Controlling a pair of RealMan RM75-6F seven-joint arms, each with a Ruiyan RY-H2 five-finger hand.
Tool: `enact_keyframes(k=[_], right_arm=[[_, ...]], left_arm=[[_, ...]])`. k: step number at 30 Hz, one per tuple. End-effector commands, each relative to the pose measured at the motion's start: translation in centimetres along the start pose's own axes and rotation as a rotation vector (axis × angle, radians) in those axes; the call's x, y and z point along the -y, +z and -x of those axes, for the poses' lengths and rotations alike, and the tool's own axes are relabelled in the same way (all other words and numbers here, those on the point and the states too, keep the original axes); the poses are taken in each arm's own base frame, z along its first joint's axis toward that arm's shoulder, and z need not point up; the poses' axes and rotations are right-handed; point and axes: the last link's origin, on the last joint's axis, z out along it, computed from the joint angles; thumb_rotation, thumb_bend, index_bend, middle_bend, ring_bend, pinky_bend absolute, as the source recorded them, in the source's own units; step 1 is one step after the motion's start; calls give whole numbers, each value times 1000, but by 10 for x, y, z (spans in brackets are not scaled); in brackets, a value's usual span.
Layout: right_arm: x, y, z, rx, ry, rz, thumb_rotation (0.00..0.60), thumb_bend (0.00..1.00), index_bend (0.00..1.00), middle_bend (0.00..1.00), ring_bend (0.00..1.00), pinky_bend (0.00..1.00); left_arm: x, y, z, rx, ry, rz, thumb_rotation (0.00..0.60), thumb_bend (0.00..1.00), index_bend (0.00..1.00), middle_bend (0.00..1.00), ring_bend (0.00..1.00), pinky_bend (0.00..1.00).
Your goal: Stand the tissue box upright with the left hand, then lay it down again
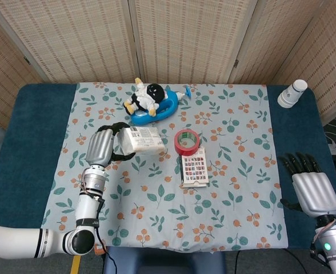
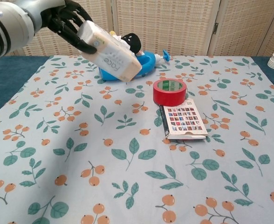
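At upper left of the chest view, the left hand (image 2: pixel 65 21) grips the tilted tissue box (image 2: pixel 110 52), seemingly clear of the table (image 2: pixel 127 154); the right hand (image 1: pixel 311 185) rests spread, holding nothing.

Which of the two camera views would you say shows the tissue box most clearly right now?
The chest view: the tissue box appears large there, tilted, off the cloth, gripped by the left hand, with print readable on its side. The head view shows the tissue box only from above, smaller, the left hand at its end.
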Motion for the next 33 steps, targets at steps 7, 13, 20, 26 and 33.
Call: enact_keyframes(k=[7, 13, 20, 26, 33], right_arm=[[2, 1, 4, 16, -4, -8, 600, 115, 108, 58, 0, 34], [2, 0, 5, 23, 1, -10, 600, 115, 108, 58, 0, 34], [-2, 1, 7, 31, 0, 11, 600, 115, 108, 58, 0, 34], [-6, 2, 9, 36, -1, 24, 600, 115, 108, 58, 0, 34], [-5, 4, 12, 49, -7, 24, 600, 115, 108, 58, 0, 34]], left_arm=[[69, -22, 35, -138, -406, 42, 600, 174, 397, 559, 250, 154], [94, -36, 73, -147, -433, 31, 600, 173, 377, 539, 236, 154], [109, -37, 93, -181, -419, 58, 600, 173, 346, 509, 219, 153], [120, -35, 100, -194, -387, 66, 600, 173, 334, 498, 208, 151], [138, -38, 113, -163, -387, 16, 600, 173, 320, 483, 198, 151]])
